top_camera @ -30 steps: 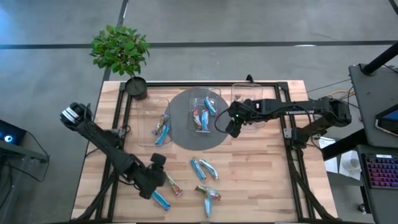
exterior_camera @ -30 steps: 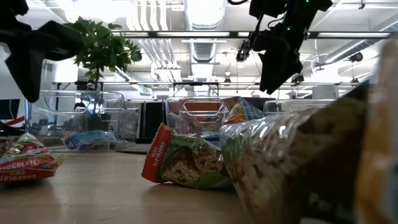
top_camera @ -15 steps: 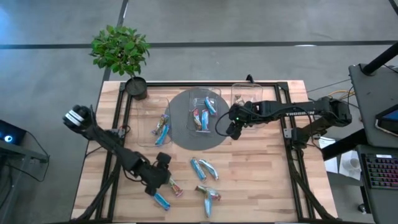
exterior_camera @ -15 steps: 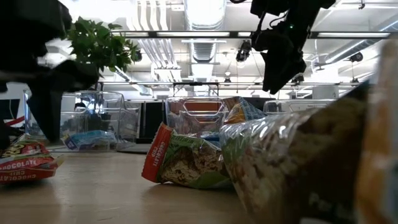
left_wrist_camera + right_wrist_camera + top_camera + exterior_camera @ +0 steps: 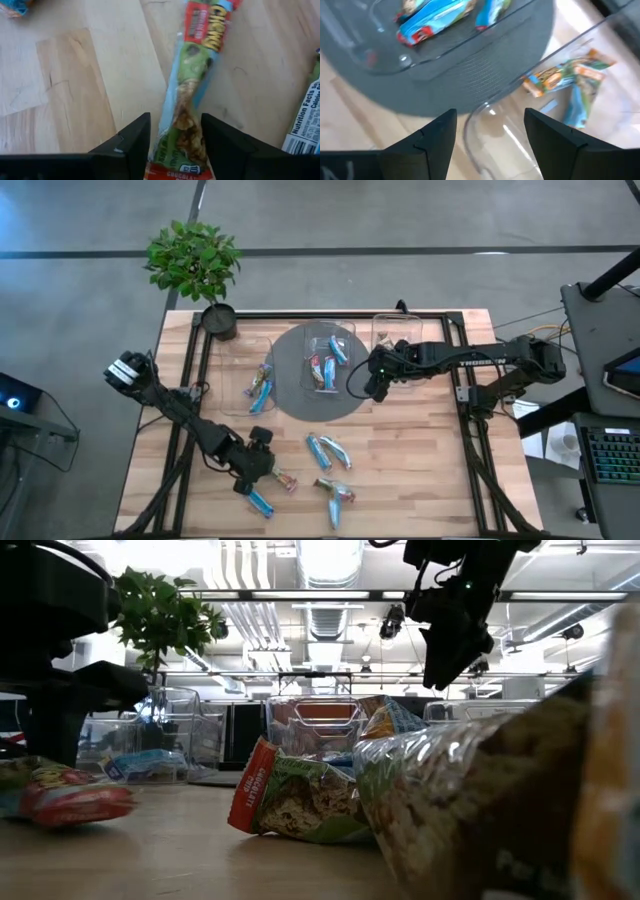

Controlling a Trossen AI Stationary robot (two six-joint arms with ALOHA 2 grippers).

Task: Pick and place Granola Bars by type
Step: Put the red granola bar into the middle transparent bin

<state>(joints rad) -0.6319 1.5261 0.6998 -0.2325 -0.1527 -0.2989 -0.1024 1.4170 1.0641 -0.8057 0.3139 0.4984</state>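
Observation:
My left gripper (image 5: 262, 465) is low over the near left part of the table, shut on a granola bar (image 5: 192, 85) in a green, light-blue and red wrapper. This bar also shows in the low view (image 5: 65, 802). My right gripper (image 5: 371, 386) hangs open and empty above the grey disc's (image 5: 300, 405) right edge. The clear middle container (image 5: 328, 360) on the disc holds light-blue bars (image 5: 432, 20). The clear left container (image 5: 250, 375) holds more bars. Several loose bars (image 5: 328, 452) lie flat on the wood. My left gripper pinches the bar's two long edges (image 5: 170, 135) between its two fingers (image 5: 132, 142), near the bar's red-labelled end. The fingers come slanting from above and lie across the bar. The bar's far end (image 5: 210, 25) lies on the table.
A third clear container (image 5: 395, 340) stands right of the disc. A potted plant (image 5: 195, 265) stands at the far left corner. Another bar (image 5: 258, 501) lies near the front edge, and one shows beside my left fingers (image 5: 305, 120). A black frame (image 5: 465, 410) borders the table.
My left gripper has come down and a little toward the table's right edge onto the red-and-green bar. In the low view that bar has shifted and tipped where it lay.

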